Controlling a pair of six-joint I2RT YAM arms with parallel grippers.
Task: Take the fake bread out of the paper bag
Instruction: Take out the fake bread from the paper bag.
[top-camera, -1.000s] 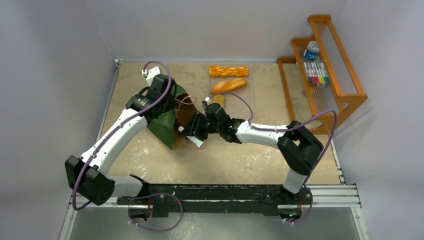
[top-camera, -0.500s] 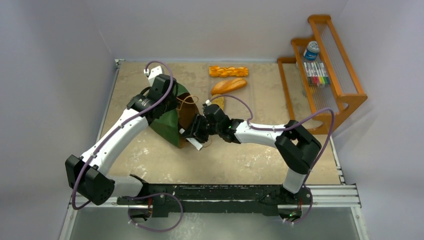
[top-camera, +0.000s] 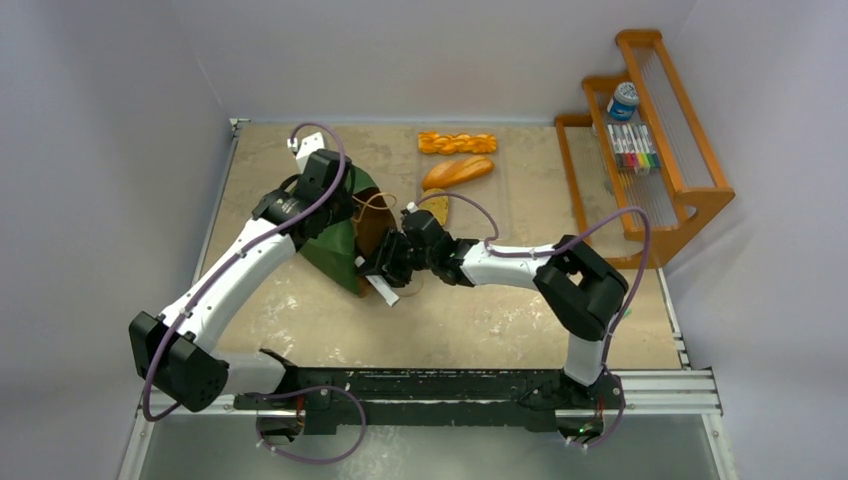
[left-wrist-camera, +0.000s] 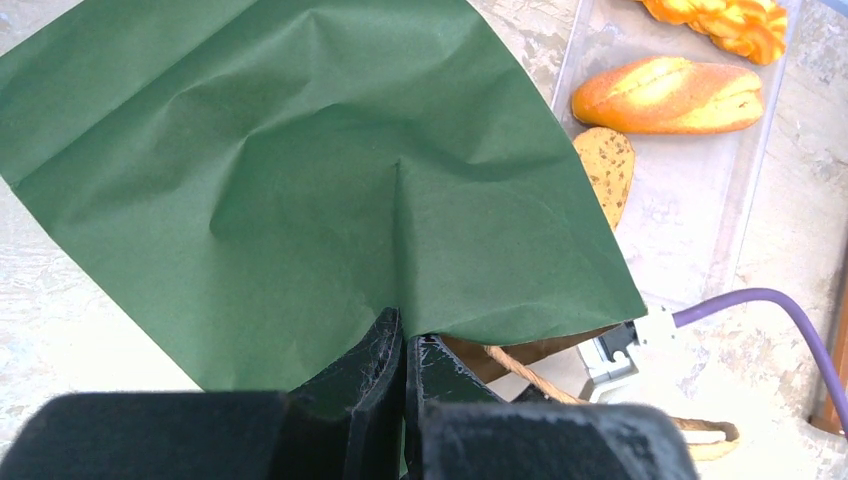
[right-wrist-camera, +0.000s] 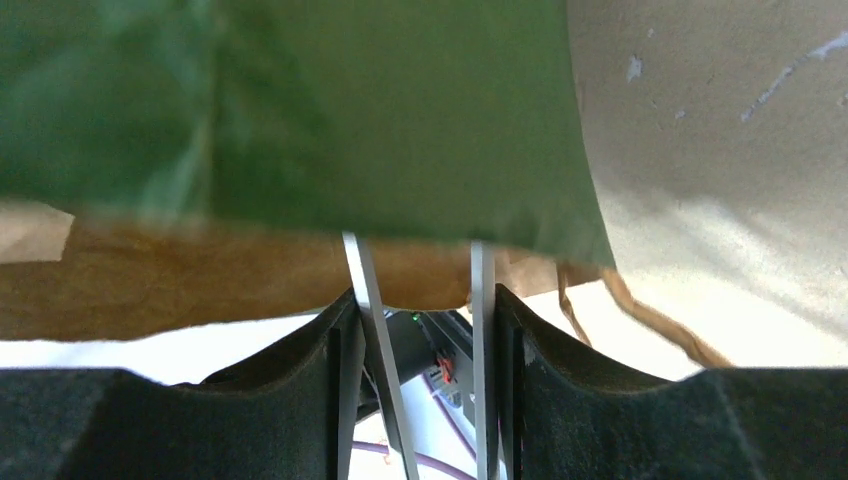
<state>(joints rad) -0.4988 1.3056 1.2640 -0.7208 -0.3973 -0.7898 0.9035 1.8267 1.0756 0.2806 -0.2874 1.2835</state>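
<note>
Fake bread (left-wrist-camera: 667, 95) on tray (left-wrist-camera: 700, 230), beside paper bag (left-wrist-camera: 300, 180)

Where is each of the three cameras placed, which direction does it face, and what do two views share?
Top view: fixed above and behind the arm bases, looking down on the table; left arm and right arm show.
Left wrist: on the left arm, facing past the left gripper, shut on the paper bag, toward the bread.
Right wrist: on the right arm, facing past the right gripper, holding tongs, at the bag's open edge.
Shared: all views show the bag.
</note>
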